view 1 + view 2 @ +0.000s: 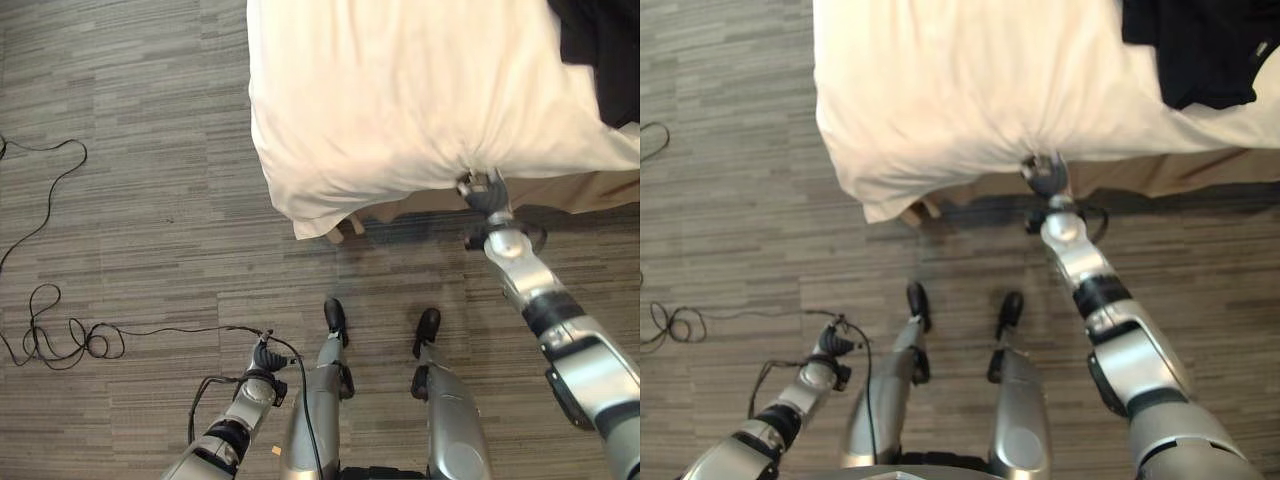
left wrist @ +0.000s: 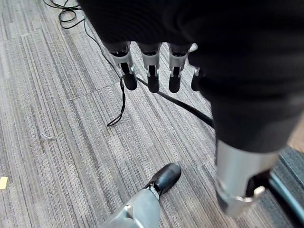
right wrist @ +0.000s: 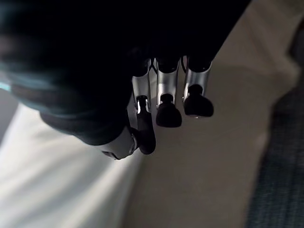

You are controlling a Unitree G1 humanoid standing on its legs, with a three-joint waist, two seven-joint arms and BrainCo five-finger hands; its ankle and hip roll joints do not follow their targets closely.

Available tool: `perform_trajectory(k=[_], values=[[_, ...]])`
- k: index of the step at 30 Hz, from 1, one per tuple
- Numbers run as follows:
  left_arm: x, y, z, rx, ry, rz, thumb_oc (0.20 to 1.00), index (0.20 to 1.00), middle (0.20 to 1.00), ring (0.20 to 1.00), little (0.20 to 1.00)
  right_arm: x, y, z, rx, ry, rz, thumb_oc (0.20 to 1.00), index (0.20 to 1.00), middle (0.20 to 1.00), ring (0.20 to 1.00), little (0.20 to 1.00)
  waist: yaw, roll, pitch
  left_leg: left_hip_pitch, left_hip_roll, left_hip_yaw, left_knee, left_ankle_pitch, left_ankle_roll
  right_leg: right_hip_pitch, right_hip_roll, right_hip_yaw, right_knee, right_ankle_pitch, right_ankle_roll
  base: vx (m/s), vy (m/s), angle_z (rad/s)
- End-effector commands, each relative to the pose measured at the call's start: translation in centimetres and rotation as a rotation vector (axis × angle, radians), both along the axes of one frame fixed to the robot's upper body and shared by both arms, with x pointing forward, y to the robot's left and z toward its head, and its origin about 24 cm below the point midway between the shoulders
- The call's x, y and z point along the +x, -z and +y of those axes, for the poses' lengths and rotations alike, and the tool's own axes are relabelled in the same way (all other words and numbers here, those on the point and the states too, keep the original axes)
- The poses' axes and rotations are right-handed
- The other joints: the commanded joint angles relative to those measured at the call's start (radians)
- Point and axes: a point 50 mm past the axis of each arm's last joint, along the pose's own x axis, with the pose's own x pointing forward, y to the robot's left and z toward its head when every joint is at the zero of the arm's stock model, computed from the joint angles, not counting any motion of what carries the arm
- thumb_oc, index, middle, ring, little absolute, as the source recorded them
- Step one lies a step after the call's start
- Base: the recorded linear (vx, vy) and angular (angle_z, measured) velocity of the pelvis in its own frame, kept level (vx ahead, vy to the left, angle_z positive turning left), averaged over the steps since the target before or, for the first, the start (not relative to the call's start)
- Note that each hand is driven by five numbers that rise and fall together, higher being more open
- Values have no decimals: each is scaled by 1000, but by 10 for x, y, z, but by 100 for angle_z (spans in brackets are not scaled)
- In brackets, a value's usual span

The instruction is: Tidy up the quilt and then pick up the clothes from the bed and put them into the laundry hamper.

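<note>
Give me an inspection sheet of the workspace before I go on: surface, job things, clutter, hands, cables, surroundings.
Surface: bed, its side panel showing below the quilt's edge.
Job's things: cream quilt draped over the bed's corner, bunched where it is gripped; dark clothes lying on the quilt at the far right. Hamper: nothing seen.
Clutter: nothing seen.
Hands: right hand at the quilt's edge, fingers curled on the cloth; left hand low by the robot's side over the floor, fingers relaxed, holding nothing.
Cables: black cable in loose loops on the carpet at the left, running past the left hand.
Surroundings: grey striped carpet.
</note>
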Motion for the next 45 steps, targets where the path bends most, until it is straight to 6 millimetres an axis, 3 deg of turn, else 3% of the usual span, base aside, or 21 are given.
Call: perform_trajectory(k=[1, 2, 3, 5, 6, 8, 9, 13, 17, 20, 24, 29, 30, 33, 34, 35, 36, 38, 40, 42, 45], values=[[-9, 8, 7, -75, -129, 36, 1000, 1000, 1000, 1000, 1000, -21, 33, -15, 43, 66, 68, 200, 200, 200, 200, 200, -15, -40, 33, 71, 55, -24, 91, -128, -91, 54, -50, -4, 29, -102, 67, 73, -16, 7], [-30, 19, 21, -77, -208, 99, 1000, 1000, 1000, 1000, 1000, -57, 82, -40, 74, 158, 227, 200, 200, 200, 200, 200, -24, -40, 19, 106, 52, -26, 74, -132, -89, 88, -48, -12, 22, -108, 68, 73, -16, 5], [-31, 19, 21, -77, -208, 100, 1000, 1000, 1000, 1000, 1000, -57, 83, -40, 74, 158, 228, 200, 200, 200, 200, 200, -24, -40, 19, 107, 52, -27, 73, -132, -90, 89, -48, -12, 21, -108, 68, 110, -25, 5], [-78, 38, 46, -5, -285, 253, 1000, 1000, 1000, 1000, 1000, -124, 148, -67, 124, 326, 477, 200, 200, 200, 200, 200, -36, -47, -35, 167, 43, -30, 41, -139, -90, 150, -42, -24, -1, -114, 71, 188, -14, 5], [-92, 42, 51, 24, -291, 302, 1000, 1000, 1000, 1000, 1000, -144, 165, -69, 135, 360, 556, 294, 294, 294, 294, 294, -39, -50, -54, 189, 40, -30, 28, -142, -89, 171, -42, -28, -12, -113, 72, 203, 5, 4], [-103, 46, 55, 48, -291, 348, 1000, 1000, 1000, 1000, 1000, -163, 181, -71, 134, 384, 644, 809, 809, 809, 809, 809, -41, -52, -70, 205, 38, -30, 21, -144, -89, 188, -42, -30, -20, -112, 73, 128, 17, -2], [-126, 52, 61, 87, -259, 451, 1000, 1000, 1000, 1000, 1000, -202, 208, -69, 91, 382, 844, 1000, 1000, 1000, 1000, 1000, -43, -63, -112, 247, 31, -28, 13, -160, -88, 236, -43, -35, -47, -107, 76, 119, 18, -6], [-129, 55, 55, 130, -90, 512, 1000, 1000, 1000, 1000, 1000, -250, 233, -60, -24, 286, 1107, 1000, 1000, 1000, 1000, 1000, -61, -90, -190, 315, 9, -20, 24, -208, -73, 305, -55, -24, -62, -111, 87, 199, 105, 3], [-100, 49, 40, 70, 7, 432, 1000, 1000, 1000, 1000, 1000, -263, 240, -56, -91, 204, 1211, 1000, 1000, 1000, 1000, 1000, -85, -97, -223, 366, -8, 9, 24, -234, -50, 300, -71, 11, -4, -99, 105, 66, 174, -6], [-43, 14, 16, -114, 150, 134, 1000, 1000, 1000, 1000, 1000, -253, 237, -56, -66, 181, 1194, 1000, 1000, 1000, 1000, 1000, -101, -77, -223, 431, -19, 63, 6, -245, -25, 250, -111, -7, 164, -40, 140, -7, 186, -40], [-40, 2, 23, -141, 170, 81, 1000, 1000, 1000, 1000, 1000, -252, 238, -53, -59, 167, 1193, 1000, 1000, 1000, 1000, 1000, -97, -73, -226, 454, -13, 103, 1, -249, -25, 249, -143, -106, 205, -27, 141, 46, 96, -64], [-67, 27, 46, 108, 70, 256, 1000, 1000, 1000, 1000, 1000, -252, 245, -32, -58, 151, 1200, 1000, 1000, 1000, 1000, 1000, -84, -93, -264, 518, 11, 211, 52, -302, -39, 273, -133, -337, 226, -95, 115, 134, -54, -83], [-79, 38, 45, 162, 55, 341, 1000, 1000, 1000, 1000, 1000, -253, 247, -27, -59, 142, 1200, 1000, 1000, 1000, 1000, 1000, -96, -104, -277, 509, 43, 247, 150, -326, -54, 293, -80, -303, 155, -148, 70, 235, -267, -78], [-94, 48, 39, 232, 111, 440, 1000, 1000, 1000, 1000, 1000, -255, 247, -26, -96, 134, 1200, 1000, 1000, 1000, 1000, 1000, -102, -120, -281, 426, 177, 266, 514, -209, -120, 371, 42, -218, 17, -211, -19, 281, -295, -84], [-95, 49, 37, 230, 111, 439, 1000, 1000, 1000, 1000, 1000, -254, 247, -25, -114, 120, 1199, 1000, 1000, 1000, 1000, 1000, -91, -128, -274, 394, 189, 219, 640, -147, -132, 391, 67, -183, -13, -221, -38, 344, -184, -191], [-96, 51, 31, 222, 101, 435, 1000, 1000, 1000, 1000, 1000, -250, 245, -27, -147, 101, 1187, 1000, 1000, 1000, 1000, 1000, -58, -146, -249, 253, 160, 76, 797, -169, -111, 424, 100, -93, -68, -218, -60, 226, -78, -194], [-96, 51, 31, 222, 101, 434, 1000, 1000, 1000, 1000, 1000, -250, 245, -27, -147, 101, 1187, 1000, 1000, 1000, 1000, 1000, -59, -143, -251, 247, 164, 73, 805, -174, -111, 422, 103, -93, -68, -219, -61, 138, 60, -204], [-90, 50, 22, 174, 35, 389, 1000, 1000, 1000, 1000, 1000, -243, 244, -22, -180, 49, 1175, 1000, 1000, 1000, 1000, 1000, -23, -164, -242, 157, 34, -66, 731, -240, -62, 428, 92, 9, -88, -199, -29, 178, 226, -177], [-90, 52, 15, 98, -57, 366, 1000, 1000, 1000, 1000, 1000, -241, 245, -16, -189, 19, 1169, 1000, 1000, 1000, 1000, 1000, 7, -165, -242, 149, 29, -161, 509, -268, -58, 453, 82, 113, -113, -199, 9, 380, 289, -253], [-90, 53, 13, 77, -88, 362, 1000, 1000, 1000, 1000, 1000, -240, 245, -15, -196, 7, 1166, 1000, 1000, 1000, 1000, 1000, 27, -149, -249, 207, 21, -247, 257, -211, -72, 465, 86, 178, -115, -202, 20, 400, 286, -224], [-93, 54, 10, 118, 0, 392, 1000, 1000, 1000, 1000, 1000, -246, 246, -20, -186, 29, 1183, 1000, 1000, 1000, 1000, 1000, 12, -132, -278, 253, 10, -316, 168, -220, -79, 474, 81, 259, -63, -239, 38, 459, 305, -213]])
